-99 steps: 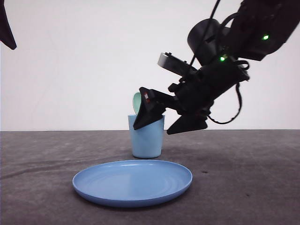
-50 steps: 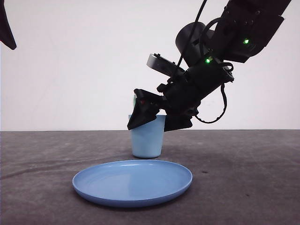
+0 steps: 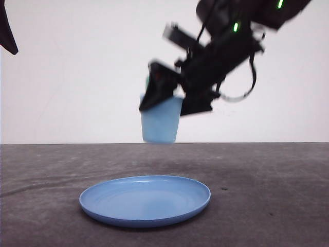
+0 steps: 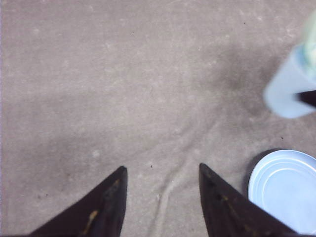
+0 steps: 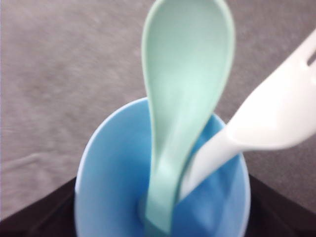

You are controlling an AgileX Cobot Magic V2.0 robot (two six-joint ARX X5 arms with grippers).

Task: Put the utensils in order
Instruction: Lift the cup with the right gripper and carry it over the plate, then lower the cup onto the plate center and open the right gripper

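The mint-green spoon [image 5: 190,64] and the white fork [image 5: 276,118] stand handle-down inside the light blue cup [image 5: 123,187], heads sticking out over its rim. My right gripper [image 3: 169,108] is shut on the cup [image 3: 160,123], one finger on each side, and holds it in the air above the table, behind the plate. The image of it is blurred by motion. High at the left, my left gripper [image 4: 162,168] hangs open over bare table with nothing between its fingers.
A round blue plate [image 3: 145,199] lies on the grey cloth-covered table [image 3: 267,195] in front of the lifted cup. In the left wrist view the plate [image 4: 286,190] and the cup [image 4: 289,94] sit off to one side.
My right gripper slid around the cup and shut on it, then raised it off the table with the spoon and fork inside. The left arm has stayed put.
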